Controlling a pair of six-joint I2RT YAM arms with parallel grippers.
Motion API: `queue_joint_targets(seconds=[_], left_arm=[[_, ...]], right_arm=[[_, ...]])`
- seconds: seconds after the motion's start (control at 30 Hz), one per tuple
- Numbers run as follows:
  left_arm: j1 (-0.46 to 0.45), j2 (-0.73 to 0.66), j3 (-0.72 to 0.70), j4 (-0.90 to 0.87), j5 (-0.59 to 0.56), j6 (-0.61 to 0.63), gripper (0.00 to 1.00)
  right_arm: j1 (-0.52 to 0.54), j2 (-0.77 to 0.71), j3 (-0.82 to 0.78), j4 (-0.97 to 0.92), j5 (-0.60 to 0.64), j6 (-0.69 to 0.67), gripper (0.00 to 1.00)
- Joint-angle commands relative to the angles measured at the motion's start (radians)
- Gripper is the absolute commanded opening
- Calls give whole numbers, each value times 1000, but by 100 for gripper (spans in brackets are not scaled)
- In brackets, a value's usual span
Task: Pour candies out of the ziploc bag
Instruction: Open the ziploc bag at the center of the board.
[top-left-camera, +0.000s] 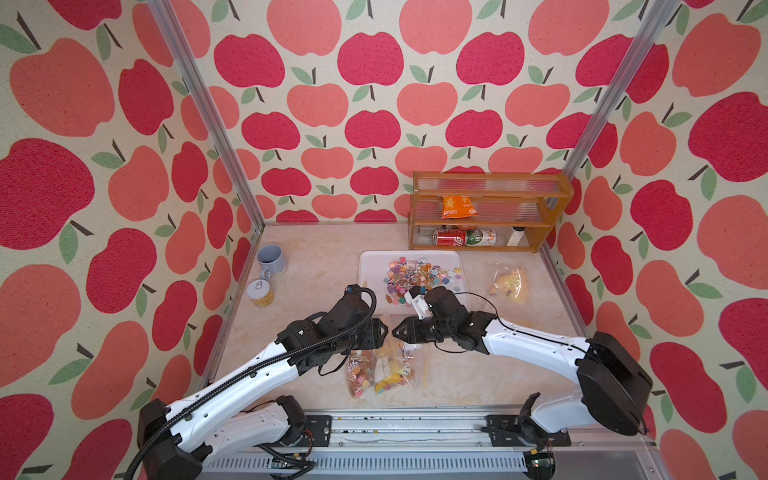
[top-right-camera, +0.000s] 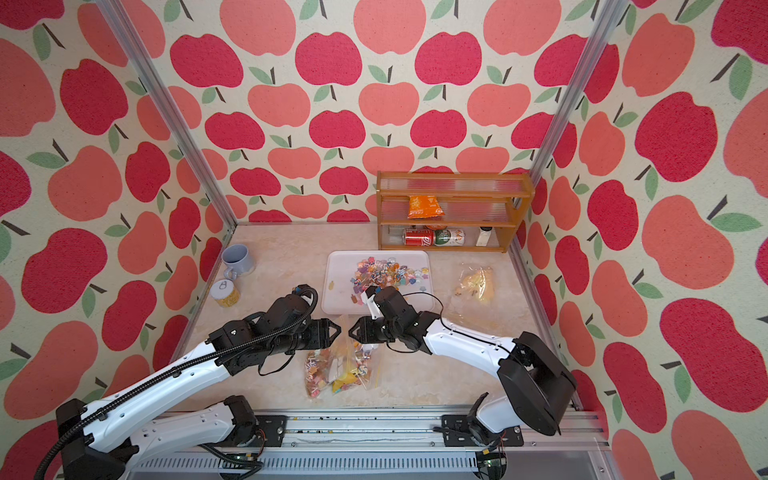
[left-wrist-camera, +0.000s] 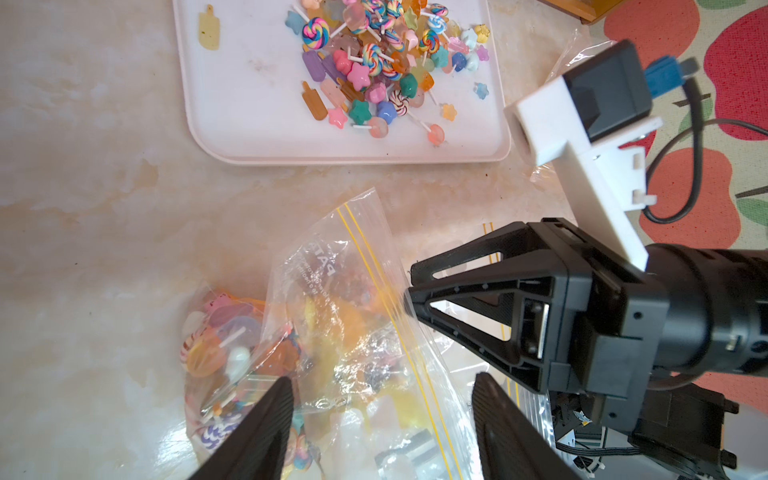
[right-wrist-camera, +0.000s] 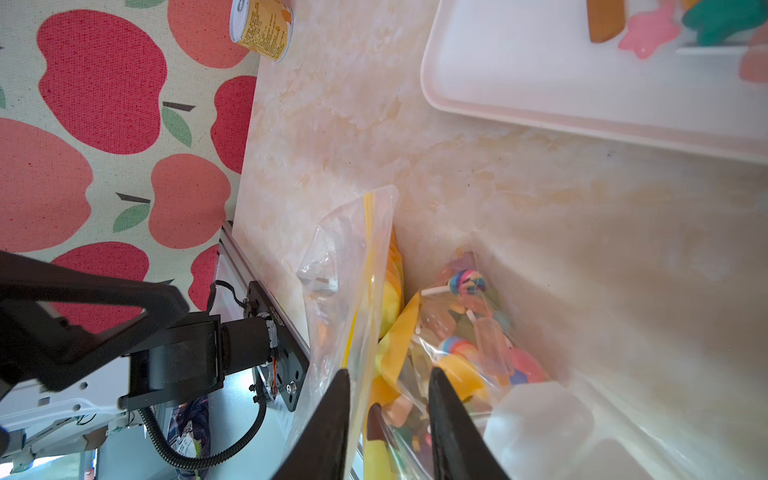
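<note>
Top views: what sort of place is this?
Probably a staged robot test cell, not a home: apple-print walls on aluminium posts, arms bolted to a rail, a wooden shelf of props.

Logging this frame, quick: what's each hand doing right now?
Left hand: open, straddling the ziploc bag, gripping nothing.
Right hand: open, astride the same bag's edge, not clamped.

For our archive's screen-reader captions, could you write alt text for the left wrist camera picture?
A clear zip bag of colourful candies sits on a marbled table between the spread fingers of the left hand, with the right hand at its yellow-striped edge. Beyond it, a pale tray holds a pile of loose candies.
</note>
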Motion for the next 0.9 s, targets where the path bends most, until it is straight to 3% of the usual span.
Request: queue_joint_targets(seconds=[0.0, 0.2, 0.27, 0.33, 0.37, 0.7, 0.87], left_arm=[[5, -13, -6, -8, 0, -15, 67], [5, 3, -2, -15, 4, -10, 64], [5, 9, -5, -13, 10, -11, 63], [5, 16, -10, -6, 18, -16, 63], [5, 22, -15, -3, 20, -19, 62], [9, 70, -23, 17, 21, -51, 61], [14, 89, -24, 14, 18, -59, 50]], right_arm=[[20, 16, 38, 10, -16, 8, 34], [68, 51, 41, 54, -37, 32, 33], [79, 59, 39, 74, -44, 40, 24], [81, 67, 22, 124, -65, 60, 4], [81, 70, 12, 160, -78, 74, 0], [105, 40, -6, 245, -97, 109, 0], [110, 15, -7, 233, -89, 103, 0]])
